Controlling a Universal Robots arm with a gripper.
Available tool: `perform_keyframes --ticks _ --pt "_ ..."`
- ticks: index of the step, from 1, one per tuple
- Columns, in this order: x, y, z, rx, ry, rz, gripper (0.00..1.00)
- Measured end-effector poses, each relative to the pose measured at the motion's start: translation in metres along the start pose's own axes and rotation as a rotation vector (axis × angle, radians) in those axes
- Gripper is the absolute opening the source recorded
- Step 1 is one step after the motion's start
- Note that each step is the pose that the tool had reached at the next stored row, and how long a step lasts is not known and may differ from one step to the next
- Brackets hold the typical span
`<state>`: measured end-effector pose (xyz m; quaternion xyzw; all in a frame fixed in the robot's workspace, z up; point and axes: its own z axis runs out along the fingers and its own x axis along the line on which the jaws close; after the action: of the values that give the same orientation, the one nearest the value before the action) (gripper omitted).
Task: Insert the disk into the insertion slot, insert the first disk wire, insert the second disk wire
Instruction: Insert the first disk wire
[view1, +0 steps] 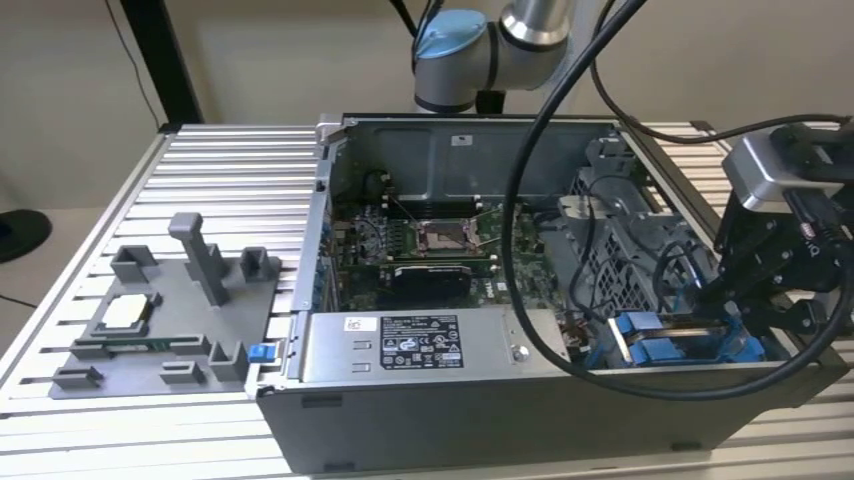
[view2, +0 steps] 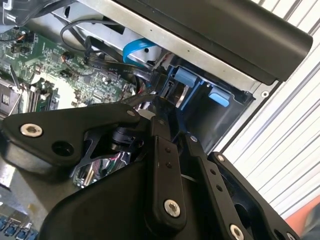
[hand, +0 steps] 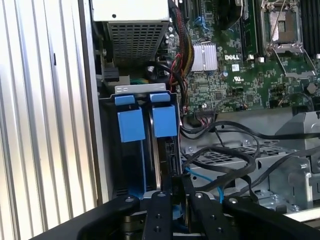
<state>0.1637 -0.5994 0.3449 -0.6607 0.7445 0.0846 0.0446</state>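
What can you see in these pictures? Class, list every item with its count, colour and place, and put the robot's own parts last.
table: one, silver, slatted, under everything.
computer case: one, grey, open, on the table.
motherboard: one, green, on the case floor.
power-supply box: one, grey with a black-and-white sticker, at the case's near edge.
insertion slot: one, black and blue plastic with a metal edge, in the case corner at the exterior view's right.
tabs: two, blue, side by side on the insertion slot.
cables: several, black, looping beside the slot.
fixture tray: one, grey, on the table at the exterior view's left.
robot arm: one, silver with a blue cap, behind the case.
gripper: one, black, at the insertion slot.
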Motion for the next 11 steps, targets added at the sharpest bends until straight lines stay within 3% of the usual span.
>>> perform_keyframes --ticks 11 --pt "-0.0049 -0.0024 0.0030 -0.0023 0.0009 -0.011 0.00"
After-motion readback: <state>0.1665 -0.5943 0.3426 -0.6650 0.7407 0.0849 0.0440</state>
